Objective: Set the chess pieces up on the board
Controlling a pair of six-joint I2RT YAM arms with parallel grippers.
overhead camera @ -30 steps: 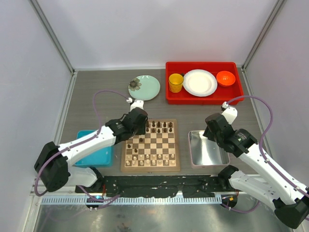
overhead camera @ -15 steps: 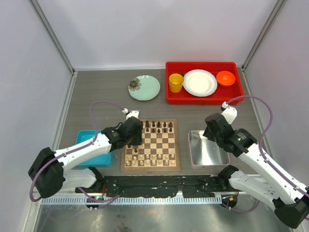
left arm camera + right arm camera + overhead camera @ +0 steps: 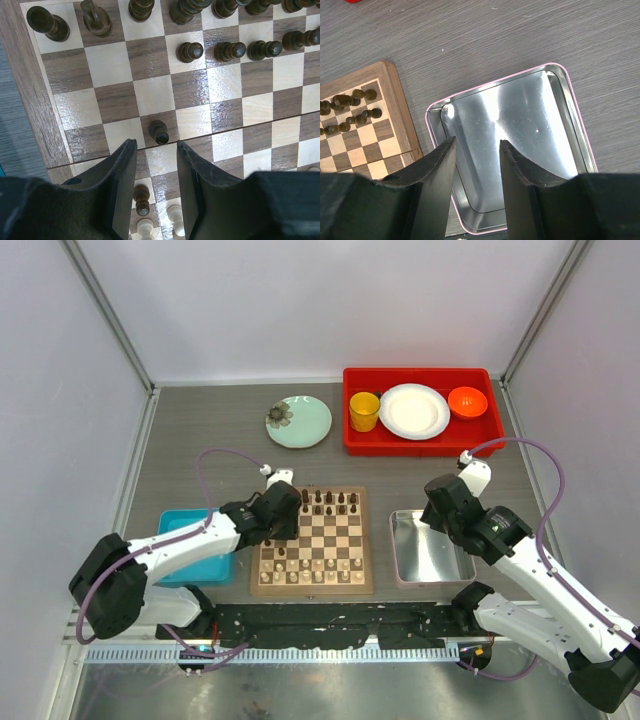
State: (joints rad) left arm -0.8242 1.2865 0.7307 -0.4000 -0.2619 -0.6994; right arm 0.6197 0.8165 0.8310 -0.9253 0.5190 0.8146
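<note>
The chessboard [image 3: 312, 540] lies in the middle of the table, dark pieces [image 3: 330, 503] along its far rows and cream pieces [image 3: 310, 572] along the near rows. My left gripper [image 3: 283, 512] hovers over the board's far left part, open and empty. In the left wrist view its fingers [image 3: 125, 180] stand apart above the board [image 3: 115, 102]; a stray dark pawn [image 3: 159, 132] stands just beyond the fingertips and another dark pawn [image 3: 141, 198] stands between them, near cream pawns [image 3: 175, 216]. My right gripper [image 3: 440, 508] is open and empty above the silver tray [image 3: 520, 140].
A blue tray [image 3: 190, 545] lies left of the board under the left arm. A red bin [image 3: 415, 443] at the back right holds a yellow cup [image 3: 364, 411], a white plate [image 3: 414, 411] and an orange bowl [image 3: 467, 402]. A green plate [image 3: 298, 421] lies behind the board.
My left gripper swung back from the board's far left corner toward its left side, then shifted slightly forward and right again. The right arm has not moved.
</note>
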